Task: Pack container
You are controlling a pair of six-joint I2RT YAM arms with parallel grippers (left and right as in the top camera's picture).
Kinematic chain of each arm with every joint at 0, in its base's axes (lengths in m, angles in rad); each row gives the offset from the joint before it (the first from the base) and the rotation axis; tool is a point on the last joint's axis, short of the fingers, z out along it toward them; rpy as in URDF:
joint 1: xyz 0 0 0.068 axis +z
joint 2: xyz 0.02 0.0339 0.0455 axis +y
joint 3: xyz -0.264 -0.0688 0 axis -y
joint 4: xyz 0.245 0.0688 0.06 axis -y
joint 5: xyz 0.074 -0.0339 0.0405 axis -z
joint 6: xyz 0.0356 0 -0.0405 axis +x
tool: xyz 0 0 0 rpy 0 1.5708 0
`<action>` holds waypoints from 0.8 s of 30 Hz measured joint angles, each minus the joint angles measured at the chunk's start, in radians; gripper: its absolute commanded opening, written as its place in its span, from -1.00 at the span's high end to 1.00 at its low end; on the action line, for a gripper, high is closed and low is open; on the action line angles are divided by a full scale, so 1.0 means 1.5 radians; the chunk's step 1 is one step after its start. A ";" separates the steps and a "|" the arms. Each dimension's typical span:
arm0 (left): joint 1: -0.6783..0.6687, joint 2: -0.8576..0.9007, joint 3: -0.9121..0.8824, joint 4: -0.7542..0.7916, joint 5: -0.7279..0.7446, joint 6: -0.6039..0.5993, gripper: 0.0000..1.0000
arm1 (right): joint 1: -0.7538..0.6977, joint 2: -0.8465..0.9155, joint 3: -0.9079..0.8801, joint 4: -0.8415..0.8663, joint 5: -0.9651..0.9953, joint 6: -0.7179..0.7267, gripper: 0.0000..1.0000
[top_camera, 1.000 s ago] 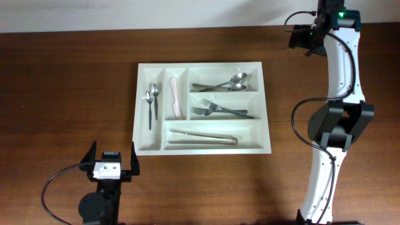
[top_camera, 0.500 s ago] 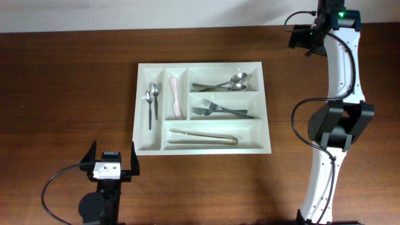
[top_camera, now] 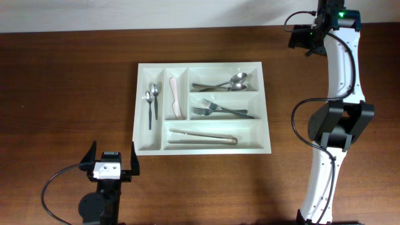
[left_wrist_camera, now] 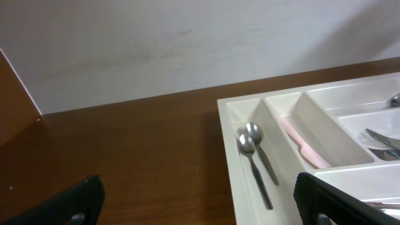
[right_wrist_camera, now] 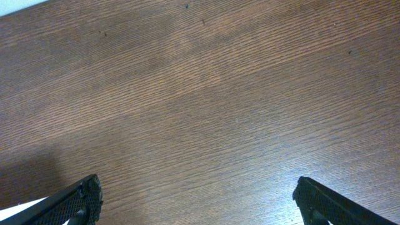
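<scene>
Both hands wide open and empty, the container between them on the surface

The left hand [top_camera: 113,150] has its fingers spread fully with nothing in them, just off the near left corner of the container [top_camera: 268,106] and not touching it. The right hand [right_wrist_camera: 200,199] is equally wide and empty, over bare wood at the far right, well apart from the container. The white container lies flat mid-surface [top_camera: 62,94], long axis left to right, its long compartment on the side nearest the arms. That compartment holds tongs [top_camera: 203,136]. The narrow ones hold two small spoons [top_camera: 150,100] and a pink utensil [top_camera: 176,100]. The medium ones hold large spoons [top_camera: 225,83] and forks [top_camera: 219,110].
</scene>
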 measured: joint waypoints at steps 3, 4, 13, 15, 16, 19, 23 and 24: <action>0.000 0.000 0.000 0.000 0.000 0.000 -0.99 | 0.000 0.000 0.000 0.000 0.000 0.000 -0.98; 0.000 0.000 0.000 0.000 0.000 0.000 -0.99 | 0.000 0.000 0.000 0.000 0.000 0.000 -0.97; 0.000 0.000 0.000 0.000 0.000 0.000 -0.98 | 0.007 0.000 0.000 -0.007 -0.002 0.000 -0.98; 0.000 0.000 0.000 0.000 0.000 0.000 -0.98 | 0.017 -0.003 0.000 -0.012 -0.003 0.001 -0.98; 0.000 0.000 0.000 0.000 0.000 0.000 -0.99 | 0.030 -0.009 -0.003 -0.017 -0.003 0.000 -0.98; 0.000 0.000 0.000 0.000 0.000 0.000 -0.99 | 0.054 -0.033 -0.009 -0.030 -0.003 0.000 -0.97; 0.000 0.000 0.000 0.000 0.000 0.000 -0.98 | 0.096 -0.137 -0.054 -0.022 -0.002 -0.022 -0.98; 0.000 0.000 0.000 0.000 0.000 0.000 -0.98 | 0.103 -0.168 -0.077 -0.014 -0.002 -0.031 -0.98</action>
